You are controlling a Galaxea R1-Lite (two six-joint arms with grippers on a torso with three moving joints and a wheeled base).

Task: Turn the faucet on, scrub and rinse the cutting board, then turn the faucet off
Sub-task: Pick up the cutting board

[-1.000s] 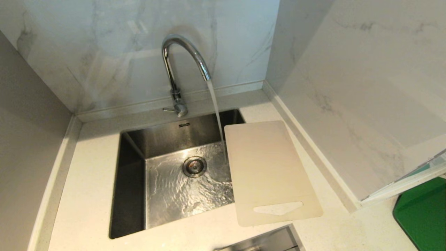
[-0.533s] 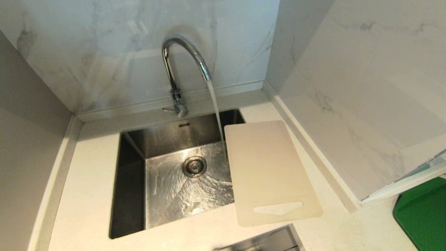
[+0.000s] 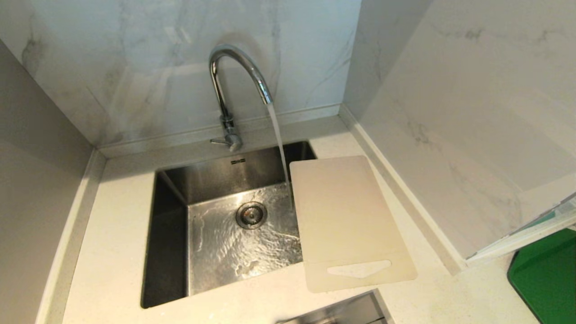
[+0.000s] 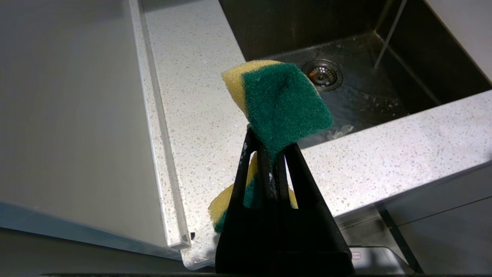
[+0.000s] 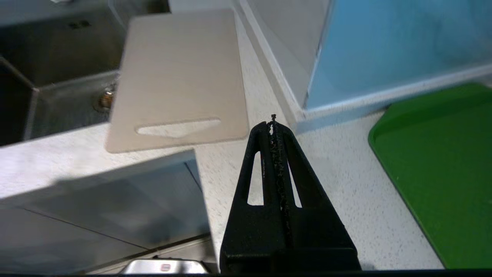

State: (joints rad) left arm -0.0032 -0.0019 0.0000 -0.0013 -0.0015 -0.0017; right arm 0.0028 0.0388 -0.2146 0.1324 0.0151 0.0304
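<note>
On your far left, the left hand (image 4: 269, 154) is hanging out past the front edge of the surface (image 4: 192, 96), off the left front corner of the sink (image 3: 171, 252). Its two fingers are clamped together on a yellow-and-green sponge (image 4: 282, 102), which is sticking up beyond the fingertips with the green scrub face toward the wrist camera. From that hand, the sink's drain (image 4: 322, 74) is lying ahead and to the right, with wet steel around it.

Moving right in the head view, neither arm is showing. The faucet (image 3: 229, 90) is standing behind the sink, its small lever pointing left at the base, and it is pouring a stream of water (image 3: 279, 144) into the basin, just beside the left edge of the cutting board (image 3: 346, 216). The water is rippling around the drain.

The cutting board is lying flat across the sink's right rim, its left part overhanging the basin, the rest resting on the surface, with the handle cutout at the near end.

Further right, your right hand (image 5: 273, 125) is hovering off the front of the surface with its fingers pressed together on nothing. The cutting board's handle end is sitting ahead and to its left, near but apart. A dark green board (image 5: 442, 169) is lying on the surface to that hand's right.
</note>
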